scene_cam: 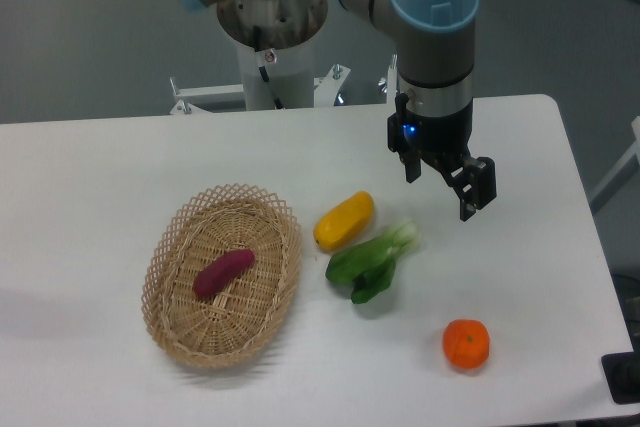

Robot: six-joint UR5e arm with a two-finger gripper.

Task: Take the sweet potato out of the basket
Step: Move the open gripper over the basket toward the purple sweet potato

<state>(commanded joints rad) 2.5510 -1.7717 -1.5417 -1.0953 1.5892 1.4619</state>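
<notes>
The sweet potato (pixel 223 273), magenta-purple and tapered, lies slantwise in the middle of the basket (pixel 170 247), an oval tan wicker piece on the left half of the table. My gripper (pixel 441 190) hangs above the table well to the right of the basket, past the yellow vegetable. Its two black fingers (pixel 478 188) are spread apart with nothing between them. Nothing covers the sweet potato.
A yellow oblong vegetable (pixel 344 221) lies just right of the basket, with a leafy green vegetable (pixel 372 263) beside it. A round orange fruit (pixel 466 344) sits near the front right. The arm's base (pixel 272 37) stands at the table's back edge.
</notes>
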